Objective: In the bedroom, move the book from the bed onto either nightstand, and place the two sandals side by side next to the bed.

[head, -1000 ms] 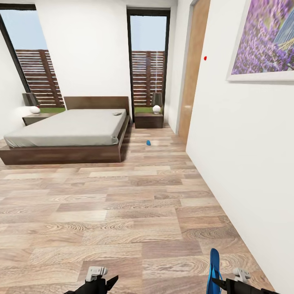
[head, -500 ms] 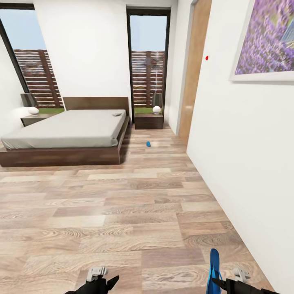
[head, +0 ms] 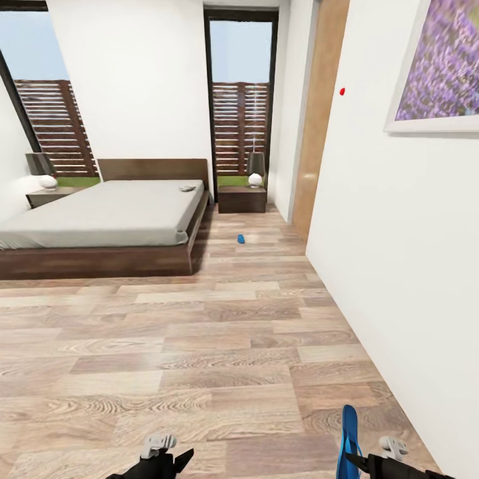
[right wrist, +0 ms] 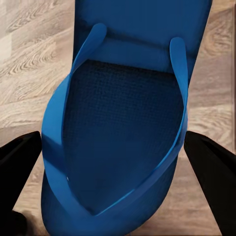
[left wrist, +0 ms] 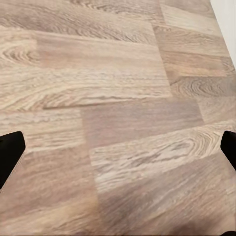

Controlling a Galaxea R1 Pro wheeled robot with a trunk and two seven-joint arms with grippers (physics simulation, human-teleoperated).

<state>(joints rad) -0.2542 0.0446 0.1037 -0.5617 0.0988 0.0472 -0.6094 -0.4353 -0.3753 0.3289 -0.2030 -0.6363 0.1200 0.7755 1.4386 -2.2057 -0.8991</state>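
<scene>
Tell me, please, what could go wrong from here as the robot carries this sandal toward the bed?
1. The right gripper holds one blue sandal across its width; on the drive it might slip out.
2. The white wall runs close along the robot's right, so the right arm could brush it.
3. The other sandal lies on the floor between robot and nightstand; the base might push it.

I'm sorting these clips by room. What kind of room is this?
A bedroom, most likely: a low dark wood platform bed with a grey mattress, a small dark brown nightstand carrying a lamp, and wood-plank flooring.
</scene>
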